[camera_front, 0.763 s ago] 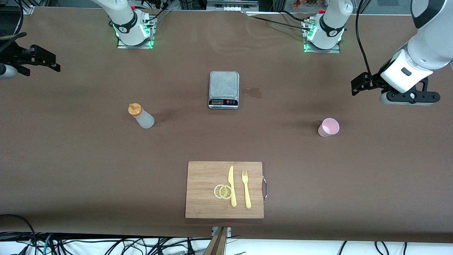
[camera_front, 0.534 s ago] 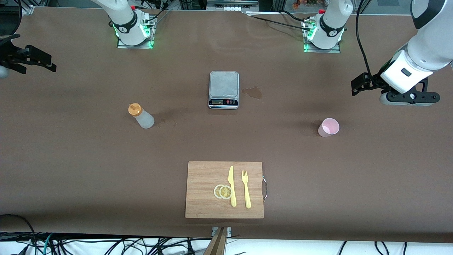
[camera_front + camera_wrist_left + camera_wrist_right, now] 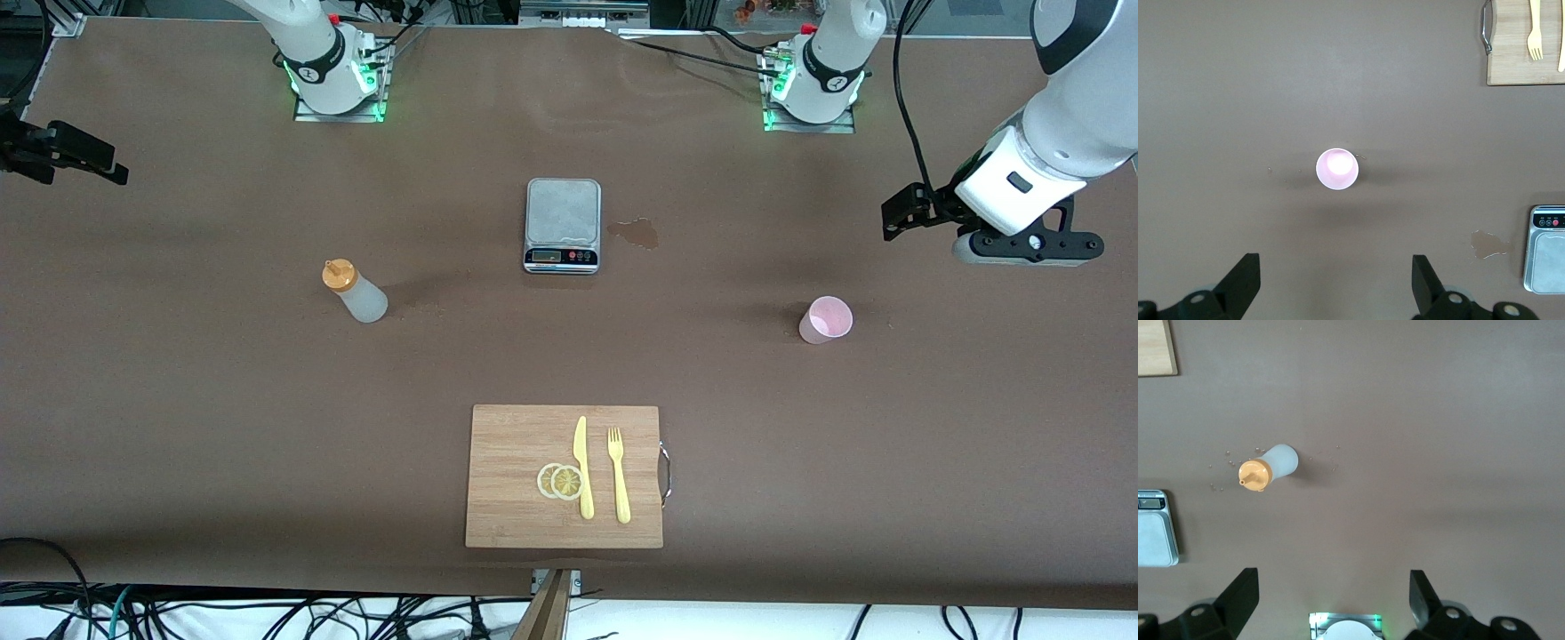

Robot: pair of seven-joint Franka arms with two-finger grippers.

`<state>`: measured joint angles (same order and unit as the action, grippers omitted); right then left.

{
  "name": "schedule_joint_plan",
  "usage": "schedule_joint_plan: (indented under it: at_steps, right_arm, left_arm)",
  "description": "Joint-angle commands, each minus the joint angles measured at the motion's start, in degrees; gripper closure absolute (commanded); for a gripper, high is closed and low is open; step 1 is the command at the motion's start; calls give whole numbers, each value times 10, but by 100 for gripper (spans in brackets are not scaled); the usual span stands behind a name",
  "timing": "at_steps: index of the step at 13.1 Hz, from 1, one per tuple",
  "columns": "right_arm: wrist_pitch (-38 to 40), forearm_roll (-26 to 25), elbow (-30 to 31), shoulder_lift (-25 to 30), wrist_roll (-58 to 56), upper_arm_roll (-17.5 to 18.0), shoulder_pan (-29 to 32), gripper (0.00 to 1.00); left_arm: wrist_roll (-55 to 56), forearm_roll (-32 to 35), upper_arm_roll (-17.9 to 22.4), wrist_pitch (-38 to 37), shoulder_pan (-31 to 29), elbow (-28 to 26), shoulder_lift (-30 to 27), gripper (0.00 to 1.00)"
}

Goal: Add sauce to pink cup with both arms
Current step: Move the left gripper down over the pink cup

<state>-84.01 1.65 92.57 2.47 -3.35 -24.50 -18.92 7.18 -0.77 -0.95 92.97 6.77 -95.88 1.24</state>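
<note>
The sauce bottle (image 3: 354,292), whitish with an orange nozzle cap, stands on the brown table toward the right arm's end; it also shows in the right wrist view (image 3: 1268,468). The pink cup (image 3: 826,320) stands upright toward the left arm's end and looks empty from above (image 3: 1337,169). My left gripper (image 3: 893,218) hangs high over the table near the cup, open (image 3: 1336,270), with nothing between its fingers. My right gripper (image 3: 107,162) is raised over the table's edge at the right arm's end, open (image 3: 1333,587) and empty, well apart from the bottle.
A grey scale (image 3: 563,222) sits mid-table with a dried spill stain (image 3: 636,233) beside it. Nearer the front camera lies a wooden cutting board (image 3: 507,480) carrying a yellow knife (image 3: 582,467), a fork (image 3: 617,476) and two lemon slices (image 3: 560,481).
The right gripper has drawn farther out toward the table's edge at its own end. The left arm, bottle and cup have stayed put.
</note>
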Motion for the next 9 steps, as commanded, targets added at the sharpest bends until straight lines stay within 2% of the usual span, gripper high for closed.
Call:
schedule_joint_plan:
  at_steps: [1,3,4,5,6,9]
  right_arm:
    - [-18,-6,4,0,6,-4,0,0]
    - [-22,-4,0,-8,0,5,3,0]
    - [-26,-5,2,-9,0,41,32,0]
    - [-32,-8,2,-11,-1,102,86,0]
    - [-30,-19,1,-11,-3,124,102,0]
    - [-32,-30,-1,-19,-47,132,123,0]
  left_arm:
    - [-13,9,1,-4,1,3,2,0]
    - [-13,9,1,-4,1,3,2,0]
    - [-15,9,1,-5,0,2,2,0]
    - [-15,9,1,-6,0,-4,-2,0]
    - [-15,9,1,-7,0,-7,-2,0]
    - [-19,12,2,-5,-2,-12,3,0]
